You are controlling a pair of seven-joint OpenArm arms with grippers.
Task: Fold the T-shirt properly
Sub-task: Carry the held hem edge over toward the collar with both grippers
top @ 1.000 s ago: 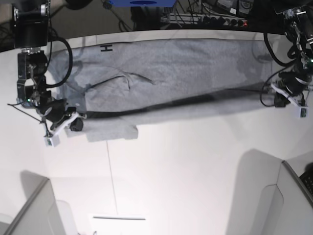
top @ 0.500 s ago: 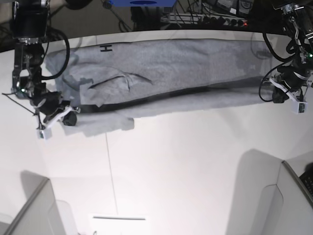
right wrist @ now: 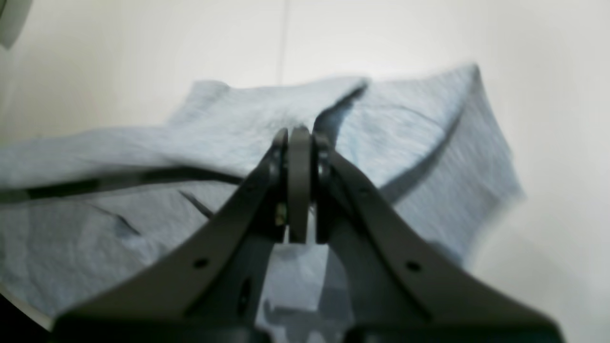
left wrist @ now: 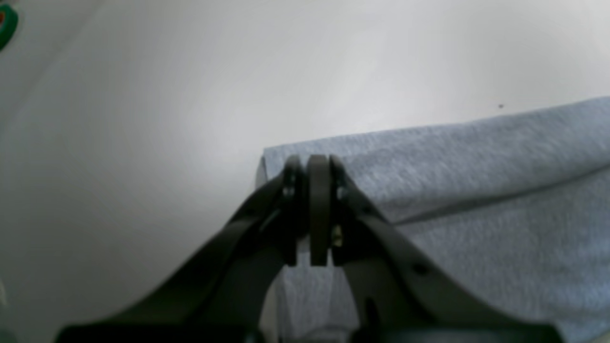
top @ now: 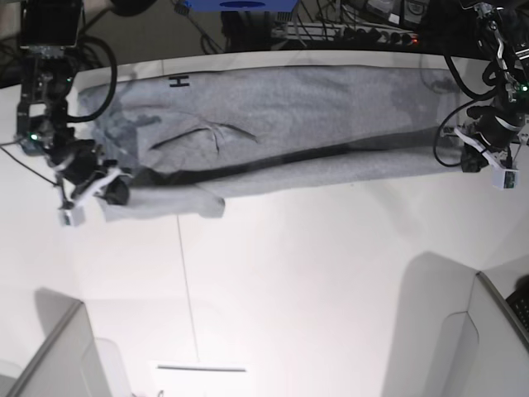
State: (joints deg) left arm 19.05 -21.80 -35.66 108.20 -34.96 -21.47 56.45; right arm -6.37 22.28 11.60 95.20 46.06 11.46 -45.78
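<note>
T-shirt fabric, heather grey, lies stretched in a long band across the far part of the white counter, from one arm to the other. A lengthwise fold runs along it, with a dark shadow line under the raised front layer. Black lettering shows near the far edge toward the right arm's end.

The right gripper is at one end of the band, beside a sleeve that sticks out toward the front. In the right wrist view its fingers are pressed together on a pinch of cloth, with the T-shirt rumpled around them and a dark fold line running off to the side.

The left gripper is at the opposite end. In the left wrist view its fingers are clamped together on the corner of the T-shirt, where a folded layer lies over a lower one. Bare counter fills that view beyond the cloth.
</note>
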